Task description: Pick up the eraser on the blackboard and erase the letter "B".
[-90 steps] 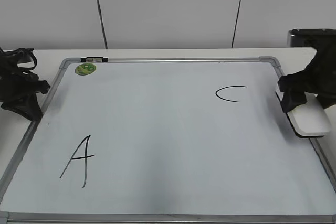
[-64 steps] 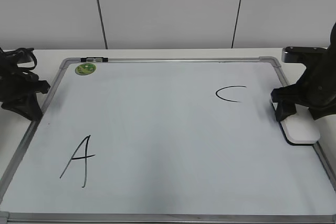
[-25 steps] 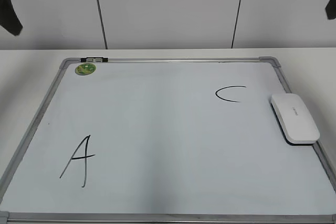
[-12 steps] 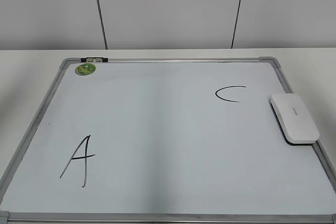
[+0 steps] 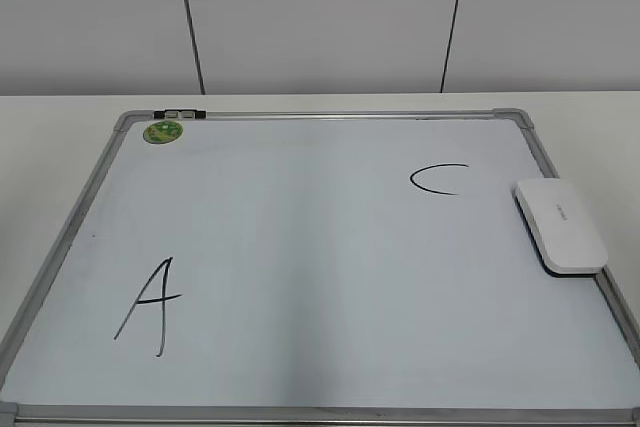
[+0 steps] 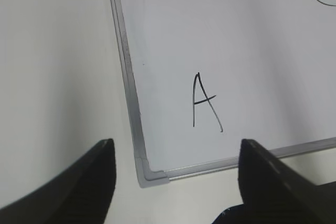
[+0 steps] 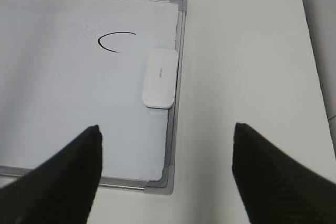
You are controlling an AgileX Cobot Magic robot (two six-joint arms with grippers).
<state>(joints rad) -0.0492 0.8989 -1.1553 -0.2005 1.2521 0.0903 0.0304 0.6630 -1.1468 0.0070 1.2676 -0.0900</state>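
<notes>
The white eraser lies flat at the right edge of the blackboard, partly over the frame; it also shows in the right wrist view. No letter "B" shows on the board; the middle is blank. My left gripper is open and empty, high above the board's near left corner. My right gripper is open and empty, high above the near right corner. Neither gripper shows in the exterior view.
A black "A" is at the near left and a black curved "C" sits left of the eraser. A round green sticker is at the far left corner. The board lies on a white table.
</notes>
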